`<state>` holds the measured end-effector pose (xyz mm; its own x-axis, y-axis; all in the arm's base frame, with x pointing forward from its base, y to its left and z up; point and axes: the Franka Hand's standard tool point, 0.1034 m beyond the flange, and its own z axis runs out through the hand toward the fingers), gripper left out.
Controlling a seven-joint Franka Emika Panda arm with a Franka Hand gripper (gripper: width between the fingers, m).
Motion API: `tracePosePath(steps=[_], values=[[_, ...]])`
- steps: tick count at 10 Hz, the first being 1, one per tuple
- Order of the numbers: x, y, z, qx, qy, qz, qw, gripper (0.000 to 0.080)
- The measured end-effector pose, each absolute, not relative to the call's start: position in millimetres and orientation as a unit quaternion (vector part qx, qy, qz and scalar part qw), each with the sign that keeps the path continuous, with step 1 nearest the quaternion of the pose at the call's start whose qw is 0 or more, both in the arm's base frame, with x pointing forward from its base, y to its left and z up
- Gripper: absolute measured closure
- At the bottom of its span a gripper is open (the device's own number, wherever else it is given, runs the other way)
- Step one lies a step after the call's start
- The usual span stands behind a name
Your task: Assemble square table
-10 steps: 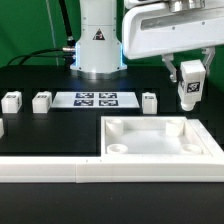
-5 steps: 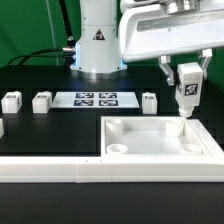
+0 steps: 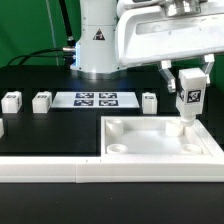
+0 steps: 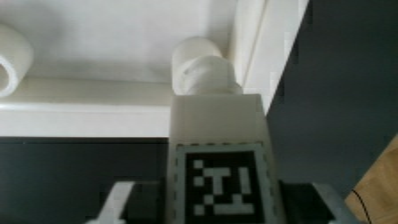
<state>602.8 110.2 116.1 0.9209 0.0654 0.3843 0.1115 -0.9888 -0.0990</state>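
**Leg clamped upright over the tray's corner**

Here's the leg [image 3: 190, 100], a white block with its black-and-white tag facing the exterior camera. It is pinched upright between the two dark fingers [image 3: 170, 73] of the claw [image 3: 189, 84]. The jaws stand part-way closed, one pressed to each side of the block: a solid grip on the leg. In the wrist view the same leg [image 4: 221, 140] runs straight out from the claw [image 4: 221, 205], tag in full sight. Its far end points at a rounded corner socket [image 4: 201, 62] of the table top [image 4: 107, 100].

Directly beneath the claw lies that table top [image 3: 160, 158], the big white square tray with its raised rim, flat on the black table [image 3: 50, 135]. The leg's lower end is down at the tray's far corner, on the exterior view's right. Whether it touches the socket there, I cannot tell.

Now out from the claw toward the exterior view's left. First comes a loose leg [image 3: 149, 101] near the tray's far rim, then the marker board [image 3: 95, 99] lying flat. Two more loose legs [image 3: 42, 101] [image 3: 12, 100] stand well apart from the claw. In front of the tray, nearest the camera, runs the long white border rail [image 3: 50, 172]. Behind the claw, toward the exterior view's left, stands the arm's white base [image 3: 97, 40].
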Motion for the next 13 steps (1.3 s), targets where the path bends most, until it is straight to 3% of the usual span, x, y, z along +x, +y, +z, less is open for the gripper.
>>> tracePosePath(steps=[7, 13], values=[[622.1, 108.6, 109.5, -0.974, -0.045, -0.214, 0.057, 0.0509], [622.3, 105.5, 105.1, -0.972, -0.044, -0.226, 0.054, 0.0509]])
